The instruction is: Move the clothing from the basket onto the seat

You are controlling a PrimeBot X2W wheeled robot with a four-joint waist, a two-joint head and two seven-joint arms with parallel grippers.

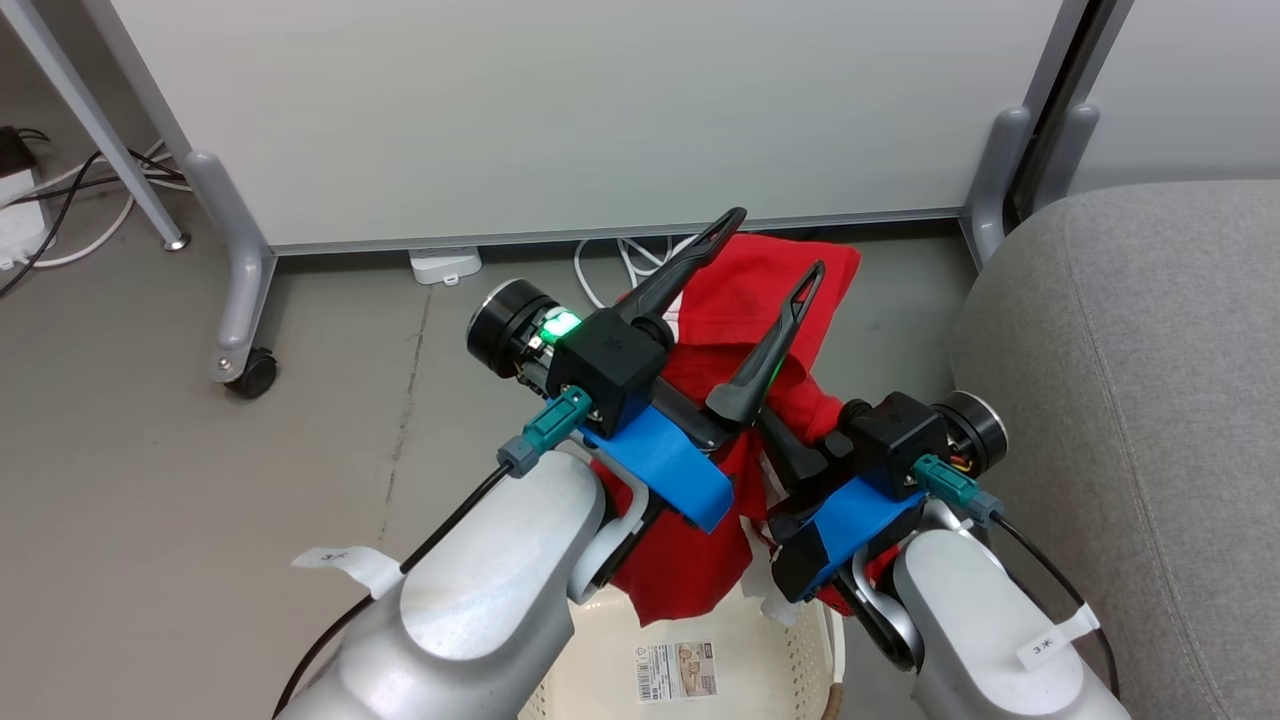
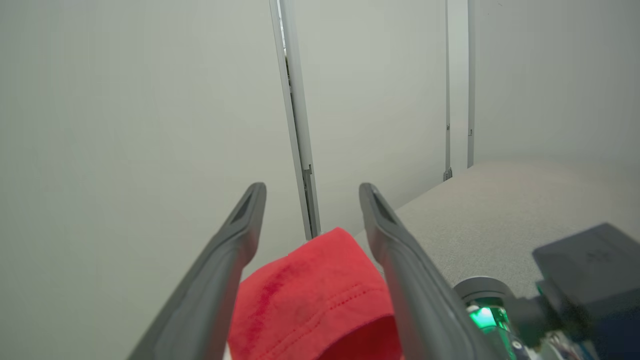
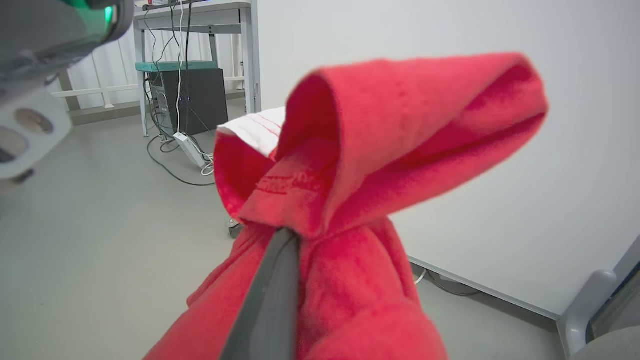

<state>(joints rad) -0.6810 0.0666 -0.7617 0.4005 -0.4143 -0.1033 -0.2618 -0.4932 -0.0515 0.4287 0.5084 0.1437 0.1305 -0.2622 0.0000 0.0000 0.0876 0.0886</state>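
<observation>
Clothing (image 1: 740, 290): red, bunched mid-frame, hanging over the basket (image 1: 800, 655).
Right gripper (image 3: 287, 232): pinched on a fold (second finger hidden in cloth).
Left gripper (image 1: 778, 240): fingers apart, empty.
Seat (image 1: 1150, 400): right of frame.
Risk: the trailing hem could snag the basket, or the single pinch could slip.

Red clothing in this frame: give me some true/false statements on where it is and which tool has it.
1. The clothing is held up over the basket. True.
2. The left tool is clamped on the clothing. False: its fingers are spread open, with the cloth beyond them.
3. The right tool is shut on a bunched fold of the clothing. True.
4. The clothing lies on the seat. False: it hangs to the left of the seat in the head view, not touching the cushion.
</observation>
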